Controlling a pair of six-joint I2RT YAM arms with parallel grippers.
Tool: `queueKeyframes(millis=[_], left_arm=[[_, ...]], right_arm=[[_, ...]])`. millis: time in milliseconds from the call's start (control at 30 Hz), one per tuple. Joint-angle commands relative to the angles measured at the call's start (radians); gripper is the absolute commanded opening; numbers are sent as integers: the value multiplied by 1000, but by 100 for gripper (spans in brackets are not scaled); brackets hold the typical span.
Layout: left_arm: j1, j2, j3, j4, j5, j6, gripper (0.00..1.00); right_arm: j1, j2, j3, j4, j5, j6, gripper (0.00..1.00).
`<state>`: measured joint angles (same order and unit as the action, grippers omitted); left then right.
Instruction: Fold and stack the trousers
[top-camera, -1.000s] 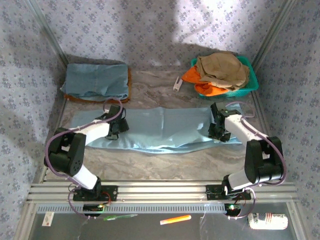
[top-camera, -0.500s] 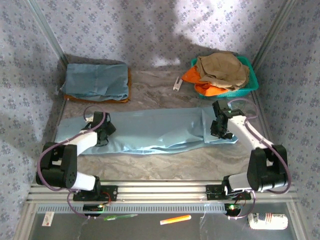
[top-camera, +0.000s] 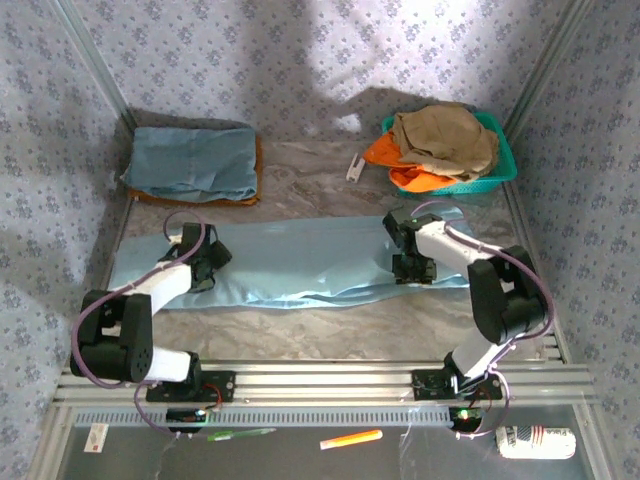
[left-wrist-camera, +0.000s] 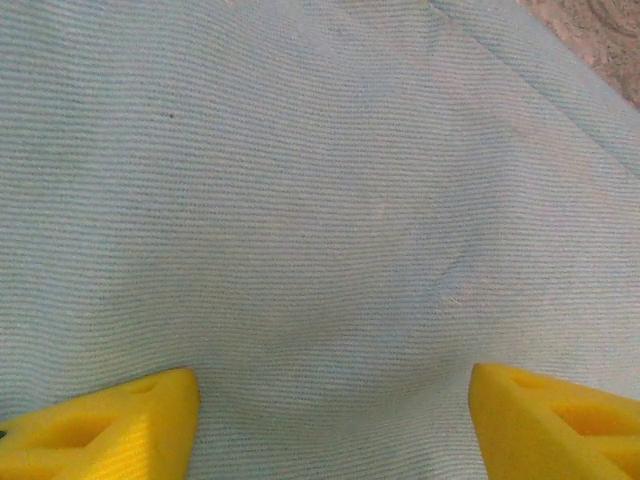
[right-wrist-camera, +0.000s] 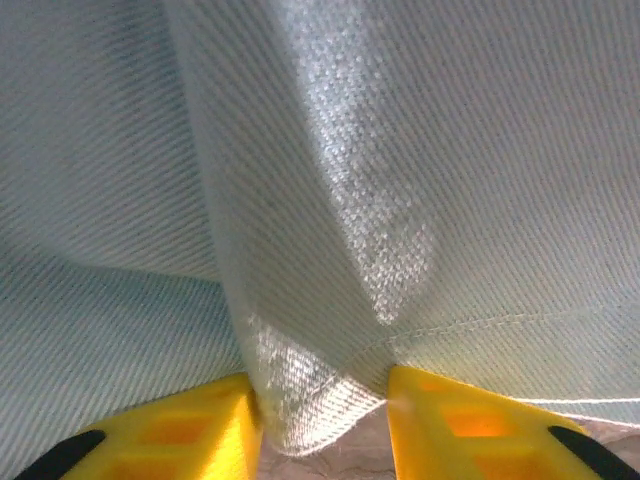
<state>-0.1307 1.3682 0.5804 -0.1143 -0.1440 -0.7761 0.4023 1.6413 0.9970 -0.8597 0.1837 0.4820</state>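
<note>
The trousers (top-camera: 300, 262) lie full-length on the bench (top-camera: 330, 322), folding barely begun: the right hand (right-wrist-camera: 320, 405) is closing on one end, the left hand (left-wrist-camera: 335, 415) rests open.

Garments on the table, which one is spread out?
The pale blue trousers across the middle. The blue garment far left is folded; the tan garment and orange garment lie heaped in the basket.

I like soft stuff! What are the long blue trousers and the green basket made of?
The trousers look like thin, matt woven cloth: fine thread lines show close up, and it folds softly. The basket seems to be hard plastic: its bright green wall looks moulded with slots.
</note>
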Motion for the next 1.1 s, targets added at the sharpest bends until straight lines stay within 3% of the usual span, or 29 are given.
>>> queueKeyframes(millis=[0,67,200,333,400,533,767,800,867,967,1067], left_arm=[[7,-29,-14,-36,27,0,72],[9,-37,-14,-37,33,0,72],[9,-59,-12,-42,42,1,72],[9,-73,-10,-41,49,-1,72],[9,-72,-10,-39,50,-1,72],[9,-71,-8,-33,65,2,71],[8,-40,-26,22,136,13,71],[8,-32,-25,26,140,17,71],[8,-11,-19,33,158,28,71],[8,5,-5,29,187,33,72],[6,-18,2,2,199,28,74]], right_arm=[[8,-1,53,-62,71,18,10],[10,-41,71,-108,109,35,0],[1,-153,125,-204,135,33,0],[-100,-187,262,-253,200,-15,0],[-175,-145,351,-250,254,-53,0],[-352,39,566,-239,240,-130,0],[-488,327,815,-240,161,-157,0],[-500,356,832,-235,149,-156,10],[-522,424,887,-222,109,-160,40],[-525,461,963,-282,150,-125,53],[-527,350,881,-250,136,-83,61]])
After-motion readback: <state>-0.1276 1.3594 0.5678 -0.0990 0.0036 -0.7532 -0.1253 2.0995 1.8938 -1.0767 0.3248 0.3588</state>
